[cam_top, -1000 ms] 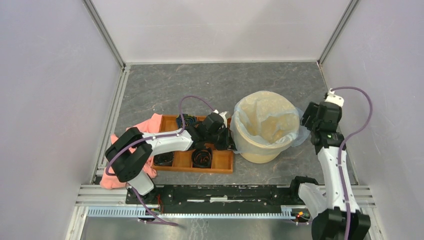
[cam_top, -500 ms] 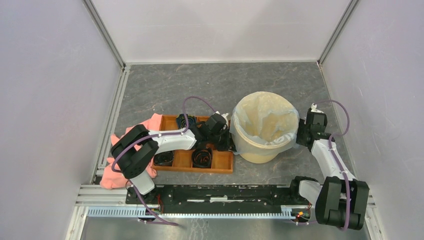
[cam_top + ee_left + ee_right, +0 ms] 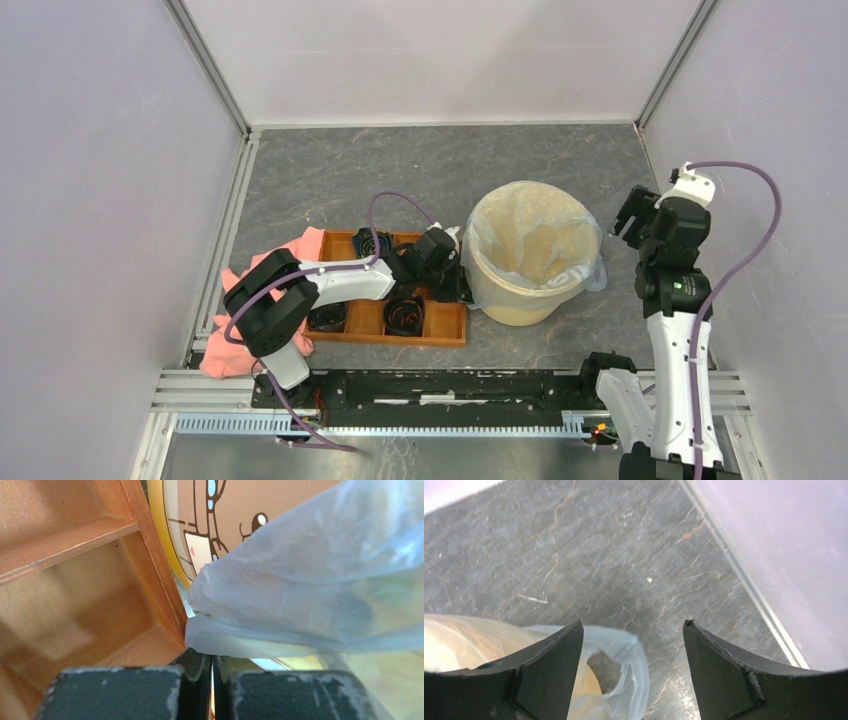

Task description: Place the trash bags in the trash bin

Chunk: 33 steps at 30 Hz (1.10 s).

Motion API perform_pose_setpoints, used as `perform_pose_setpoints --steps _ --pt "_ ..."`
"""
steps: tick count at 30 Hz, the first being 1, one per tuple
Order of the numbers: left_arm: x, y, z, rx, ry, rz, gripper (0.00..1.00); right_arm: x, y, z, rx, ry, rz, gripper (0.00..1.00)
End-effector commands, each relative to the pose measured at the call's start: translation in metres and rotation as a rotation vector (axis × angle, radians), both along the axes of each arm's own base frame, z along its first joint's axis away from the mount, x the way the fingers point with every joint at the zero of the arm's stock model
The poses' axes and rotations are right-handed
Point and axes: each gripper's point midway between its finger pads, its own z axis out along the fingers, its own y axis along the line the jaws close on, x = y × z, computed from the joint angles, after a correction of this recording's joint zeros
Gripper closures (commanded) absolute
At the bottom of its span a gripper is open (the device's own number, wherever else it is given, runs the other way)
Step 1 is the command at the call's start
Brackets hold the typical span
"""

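Note:
The pale yellow trash bin (image 3: 520, 308) stands right of centre. The pale-blue trash bag (image 3: 530, 235) lines it, its hem folded over the rim, with a loose flap (image 3: 592, 276) at the right. My left gripper (image 3: 462, 278) is low against the bin's left side, shut on the bag's hem. In the left wrist view the film (image 3: 310, 580) ends at my closed gripper (image 3: 211, 657), in front of the printed bin wall (image 3: 225, 510). My right gripper (image 3: 628, 215) is open and empty, raised beside the bin's right rim. The right wrist view shows it (image 3: 633, 625) above the flap (image 3: 624, 645).
An orange-brown compartment tray (image 3: 440, 322) with dark items lies left of the bin, under my left arm; its corner shows in the left wrist view (image 3: 155, 580). A salmon-pink cloth (image 3: 290, 250) lies at the tray's left. Walls close in left, right and back.
My right arm dropped at the bin's right side, then rose, open. The bag's right hem now hangs over the rim. The left gripper stayed put.

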Motion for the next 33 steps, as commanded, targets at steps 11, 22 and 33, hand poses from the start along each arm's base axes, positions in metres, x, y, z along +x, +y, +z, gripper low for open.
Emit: perform_pose_setpoints --steps 11,22,33 --pt "0.005 -0.003 0.001 0.023 -0.039 -0.03 0.98 0.003 0.175 0.115 0.191 -0.228 0.961 0.18" --pt "0.003 -0.003 0.003 0.003 -0.023 -0.006 0.98 0.001 0.207 -0.011 0.062 0.237 0.943 0.44" --pt "0.004 -0.005 0.004 0.026 -0.041 0.03 0.98 0.056 0.123 -0.027 -0.176 0.015 0.326 0.56"
